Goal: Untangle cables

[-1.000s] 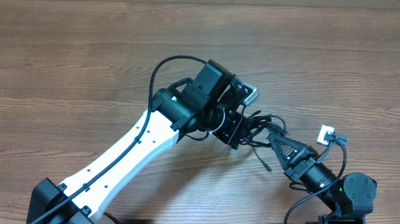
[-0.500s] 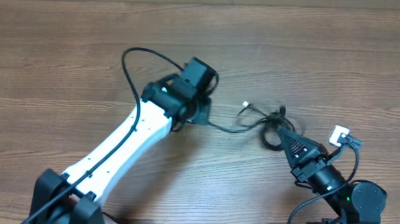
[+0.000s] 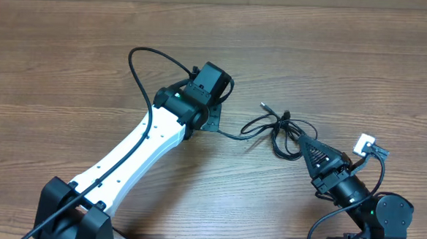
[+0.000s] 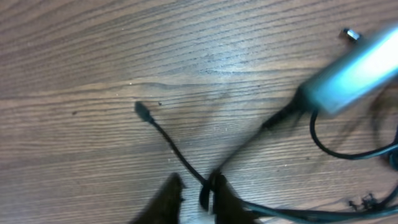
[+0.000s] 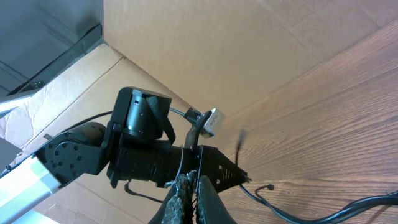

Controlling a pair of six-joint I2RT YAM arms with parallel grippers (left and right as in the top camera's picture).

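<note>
The cables (image 3: pixel 279 126) lie as a loose black bundle of loops on the wooden table (image 3: pixel 70 61), right of centre, with one plug end (image 3: pixel 263 105) sticking up-left. A single strand (image 3: pixel 232 135) runs left to my left gripper (image 3: pixel 215 124). In the left wrist view that strand (image 4: pixel 174 146) ends in a small plug (image 4: pixel 142 110) and rests against the right finger (image 4: pixel 219 196). My left gripper (image 4: pixel 194 194) is open by a small gap. My right gripper (image 3: pixel 301 142) holds the bundle's right side. Its fingers (image 5: pixel 194 186) are shut on thin cable strands, with more cable (image 5: pixel 280 200) trailing on the wood.
A blurred silver connector (image 4: pixel 351 62) with thick wire hangs close to the left wrist lens. My left arm's black wrist (image 5: pixel 143 121) fills the right wrist view, with cardboard panels (image 5: pixel 205 43) behind it. My right arm's base (image 3: pixel 384 216) sits at the bottom right.
My left arm pulled away to the left, drawing one strand out of the bundle. Its jaws have just parted slightly. My right gripper barely moved and stays shut; the loops have spread.
</note>
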